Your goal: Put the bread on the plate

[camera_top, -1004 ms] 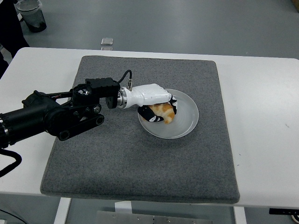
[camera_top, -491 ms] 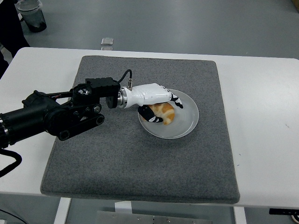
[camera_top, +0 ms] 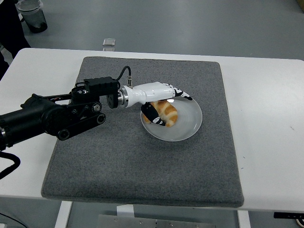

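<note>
We judge the release step: bread [camera_top: 166, 113] lies on the plate [camera_top: 190, 124] at frame centre, our left hand [camera_top: 159, 95] above it with fingers [camera_top: 183, 95] splayed, grasping nothing; next, lift clear without nudging it.

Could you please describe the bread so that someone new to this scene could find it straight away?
On the white table lies a grey mat, and right of its middle sits a round plate. The bread lies in the plate's left half: a golden-brown croissant, beside the left hand.

left arm [camera_top: 42, 118]: cut by left edge | bread [camera_top: 166, 112]: near end behind thumb | cup [camera_top: 32, 14]: top cropped
</note>
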